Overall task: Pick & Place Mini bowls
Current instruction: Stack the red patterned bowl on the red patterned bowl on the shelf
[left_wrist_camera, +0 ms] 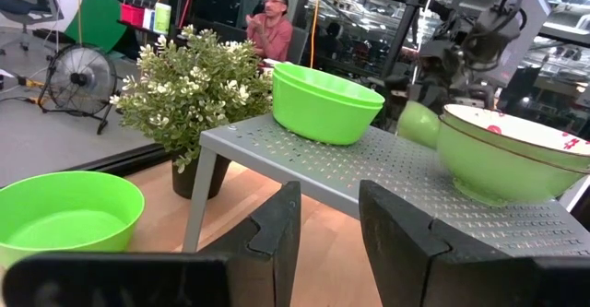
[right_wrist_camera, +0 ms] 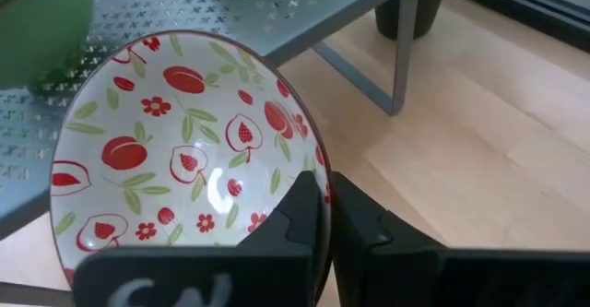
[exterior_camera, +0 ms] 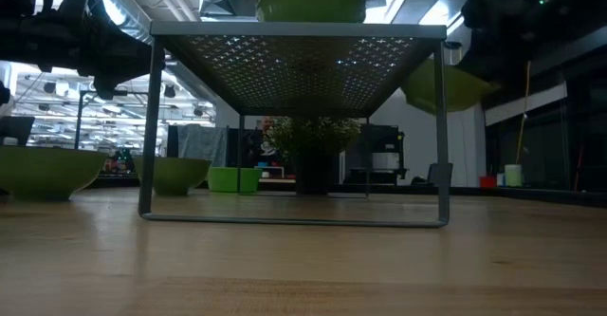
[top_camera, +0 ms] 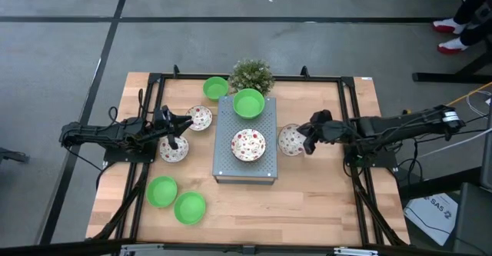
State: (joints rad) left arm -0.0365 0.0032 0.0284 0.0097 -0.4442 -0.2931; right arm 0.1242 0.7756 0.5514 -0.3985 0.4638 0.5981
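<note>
Right of the grey rack (top_camera: 244, 167), right gripper (top_camera: 305, 141) fingers pinching patterned bowl (top_camera: 290, 139) rim, risking slip; left gripper (top_camera: 183, 125) fingers spread.

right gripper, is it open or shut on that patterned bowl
Shut: the right gripper pinches the rim of the patterned bowl, fingers nearly together, beside the grey rack.

Both arms are dark, basically black, skinny jointed things with loose black cables looping along them. The right arm (top_camera: 400, 125) has a pale band near its far end. Left claw (left_wrist_camera: 327, 242) has chunky black wedge-shaped fingers; right claw (right_wrist_camera: 324, 217) looks the same, with white scrawled lettering on its body.
</note>
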